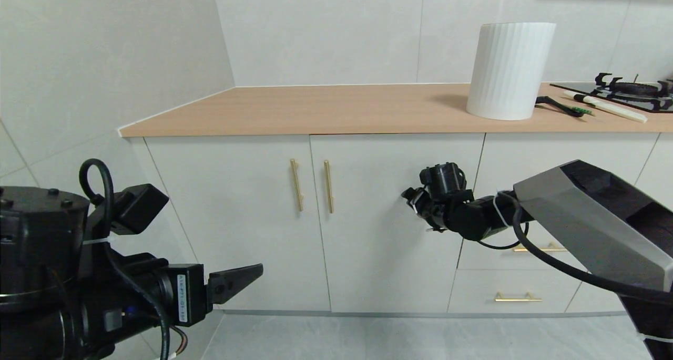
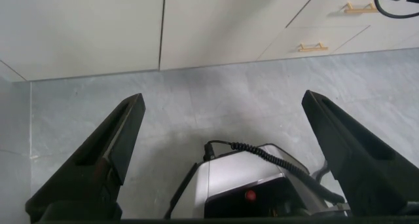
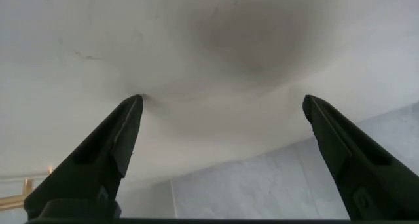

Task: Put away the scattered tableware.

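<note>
On the wooden counter (image 1: 315, 108), at the right, stands a tall white ribbed container (image 1: 510, 71). Just beside it lie a black-handled utensil (image 1: 560, 106), a small green item (image 1: 581, 110) and a long white utensil (image 1: 604, 106). My right gripper (image 1: 418, 199) is below counter height, close up against a pale cabinet door (image 3: 209, 47); its fingers (image 3: 111, 152) are open and hold nothing. My left gripper (image 1: 236, 282) hangs low at the left, open and holding nothing, above the grey floor (image 2: 216, 106).
A gas hob (image 1: 631, 89) sits at the counter's far right. Two cabinet doors carry gold handles (image 1: 297, 184) (image 1: 328, 186). Drawers with gold pulls (image 1: 518, 297) are under the right arm. Tiled walls close off the back and the left.
</note>
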Tool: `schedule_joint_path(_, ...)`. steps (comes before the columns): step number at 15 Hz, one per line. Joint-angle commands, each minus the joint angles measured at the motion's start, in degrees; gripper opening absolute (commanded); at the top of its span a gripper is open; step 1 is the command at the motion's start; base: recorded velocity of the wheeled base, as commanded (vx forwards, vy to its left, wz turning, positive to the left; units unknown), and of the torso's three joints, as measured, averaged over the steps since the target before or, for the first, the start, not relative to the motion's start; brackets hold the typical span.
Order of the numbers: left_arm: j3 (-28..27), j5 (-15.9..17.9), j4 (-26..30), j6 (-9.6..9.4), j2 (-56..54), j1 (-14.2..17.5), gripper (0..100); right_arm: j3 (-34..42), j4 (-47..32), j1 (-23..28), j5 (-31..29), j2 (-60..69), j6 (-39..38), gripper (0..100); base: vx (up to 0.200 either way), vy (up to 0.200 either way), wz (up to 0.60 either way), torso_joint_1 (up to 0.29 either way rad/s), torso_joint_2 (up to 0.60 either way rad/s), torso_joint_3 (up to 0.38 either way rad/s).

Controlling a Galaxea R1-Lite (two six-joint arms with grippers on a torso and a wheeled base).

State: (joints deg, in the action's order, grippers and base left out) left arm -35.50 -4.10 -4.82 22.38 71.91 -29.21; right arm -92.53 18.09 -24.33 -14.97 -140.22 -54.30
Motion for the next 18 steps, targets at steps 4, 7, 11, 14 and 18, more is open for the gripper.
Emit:
schedule_joint_path(4, 0.0, 0.0, 0.0, 0.03, 0.2, -0.1, 100, -0.5, -0.3, 0.3, -0.1, -0.1, -0.1, 100, 0.000, 0.000, 0.00, 0.000, 0.00, 0.000)
schedule_joint_path(7, 0.0, 0.0, 0.0, 0.03, 0.2, 0.0, 100, 0.5, -0.3, 0.0, -0.1, 1.3, -0.1, 100, 0.000, 0.000, 0.00, 0.000, 0.00, 0.000)
schedule_joint_path(11, 0.0, -0.3, -0.8, -0.06, -0.6, 0.0, 100, 15.8, -0.1, -2.4, 10.0, 18.9, 2.4, 100, 0.000, 0.000, 0.00, 0.000, 0.00, 0.000)
schedule_joint_path(14, 0.3, -2.4, -2.3, -1.11, -4.3, 0.6, 100, 27.0, 0.5, -2.8, 10.7, 35.2, 13.9, 100, 0.000, 0.000, 0.00, 0.000, 0.00, 0.000)
schedule_joint_path(18, 5.0, -2.5, -1.7, -4.19, -20.8, 4.7, 100, 46.6, 0.5, -2.7, 10.0, 67.3, 28.0, 100, 0.000, 0.000, 0.00, 0.000, 0.00, 0.000)
